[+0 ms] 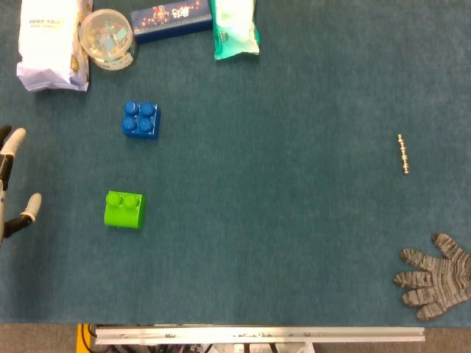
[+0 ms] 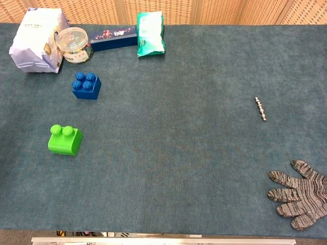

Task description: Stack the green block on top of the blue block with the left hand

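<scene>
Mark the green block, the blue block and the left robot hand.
green block (image 1: 124, 210), head view, on its top face just below the studs.
blue block (image 1: 140, 120), head view, centre of the studded top.
left robot hand (image 1: 13, 184), head view, between the two visible fingers at the frame's left edge.

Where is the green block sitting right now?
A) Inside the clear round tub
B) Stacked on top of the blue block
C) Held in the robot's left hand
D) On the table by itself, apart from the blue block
D: the green block rests alone on the table, nearer the camera than the blue block with bare cloth between them, and the left hand at the edge holds nothing.
</scene>
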Controlling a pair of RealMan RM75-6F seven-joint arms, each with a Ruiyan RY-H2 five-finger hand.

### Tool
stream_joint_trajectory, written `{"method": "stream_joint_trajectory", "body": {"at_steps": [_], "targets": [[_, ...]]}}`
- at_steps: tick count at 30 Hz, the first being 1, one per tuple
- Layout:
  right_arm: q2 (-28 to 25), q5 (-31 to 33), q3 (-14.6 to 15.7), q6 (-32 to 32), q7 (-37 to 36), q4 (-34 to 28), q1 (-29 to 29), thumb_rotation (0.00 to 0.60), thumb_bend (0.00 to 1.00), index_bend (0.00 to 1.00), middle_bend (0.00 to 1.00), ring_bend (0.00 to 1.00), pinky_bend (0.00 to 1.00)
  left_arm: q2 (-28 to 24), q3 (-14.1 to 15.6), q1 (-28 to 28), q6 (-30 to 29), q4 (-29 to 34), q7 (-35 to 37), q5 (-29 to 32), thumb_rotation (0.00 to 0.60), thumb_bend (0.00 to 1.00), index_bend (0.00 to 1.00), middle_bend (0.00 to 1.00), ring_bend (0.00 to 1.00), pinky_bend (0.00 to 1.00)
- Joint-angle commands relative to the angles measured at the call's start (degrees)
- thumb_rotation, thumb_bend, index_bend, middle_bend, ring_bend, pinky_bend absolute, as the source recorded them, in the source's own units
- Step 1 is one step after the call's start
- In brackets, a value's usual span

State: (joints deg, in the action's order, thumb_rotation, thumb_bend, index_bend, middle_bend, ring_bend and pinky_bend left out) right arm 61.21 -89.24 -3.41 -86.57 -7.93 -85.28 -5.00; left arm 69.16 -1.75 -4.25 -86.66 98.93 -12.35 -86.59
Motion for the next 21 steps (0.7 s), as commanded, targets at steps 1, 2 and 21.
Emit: {"method": "stream_joint_trajectory", "body": {"at_steps": [1,2,21], "targets": [[0.02,0.05,-0.01,0.14,0.02,0.01,-0.07,0.6,0.21,0.38,0.37,0.27,0.39,0.01,0.0,-0.01,0.03,0.0,-0.03,0.04,0.6,0.28,0.1,0.1,0.1,0.1],[0.04,0.05,0.0,0.2,0.03,0.03,-0.11,0.6,0.21,0.38,0.37,0.27,0.39,0.01,-0.02,0.0,0.01,0.0,-0.05,0.07,0.6,0.28,0.1,0.1,0.1,0.1],[-0.29,0.01,-0.16,-0.91,0.05,-0.22,0.35,0.6,0.22,0.38,0.37,0.27,0.39,-0.9,-0.5,-0.83,1.31,-0.1,1.57,0.48,0.6,0.28,0.1,0.1,0.1,0.1]]}}
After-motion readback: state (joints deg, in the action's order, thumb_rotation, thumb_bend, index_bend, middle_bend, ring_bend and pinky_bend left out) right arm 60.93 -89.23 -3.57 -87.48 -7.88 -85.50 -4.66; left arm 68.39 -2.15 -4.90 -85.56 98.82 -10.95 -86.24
